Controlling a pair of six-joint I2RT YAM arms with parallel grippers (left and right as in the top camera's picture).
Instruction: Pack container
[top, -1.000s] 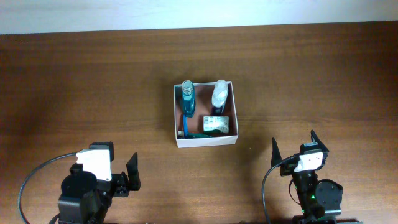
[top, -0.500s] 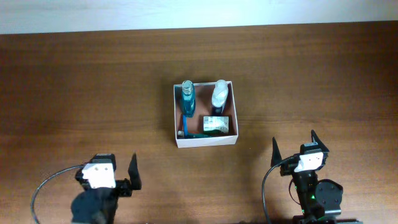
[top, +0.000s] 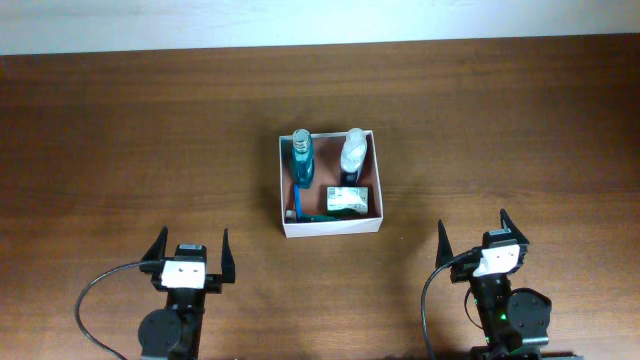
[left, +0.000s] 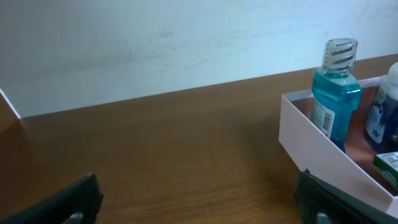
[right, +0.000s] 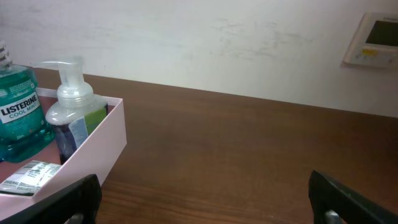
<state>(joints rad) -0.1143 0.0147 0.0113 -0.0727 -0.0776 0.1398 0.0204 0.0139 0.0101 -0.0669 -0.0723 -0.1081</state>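
Note:
The container (top: 283, 190) is a square white-walled box with a reddish-brown inside, at the table's middle. It holds a blue mouthwash bottle (top: 302, 159), a clear pump bottle (top: 351, 154), a small green-and-white packet (top: 347, 199) and a blue toothbrush (top: 297, 206). My left gripper (top: 189, 250) is open and empty near the front edge, left of the container. My right gripper (top: 472, 237) is open and empty near the front edge, to the right. The left wrist view shows the container (left: 305, 127) and mouthwash bottle (left: 335, 87) at right. The right wrist view shows the container (right: 93, 149), mouthwash (right: 22, 112) and pump bottle (right: 69, 106) at left.
The brown wooden table (top: 150, 140) runs to a white wall at the back. A white wall panel (right: 376, 40) shows at the upper right of the right wrist view.
My left arm has moved down and turned to face straight ahead, with both open fingers now showing. The right arm and the container have not moved.

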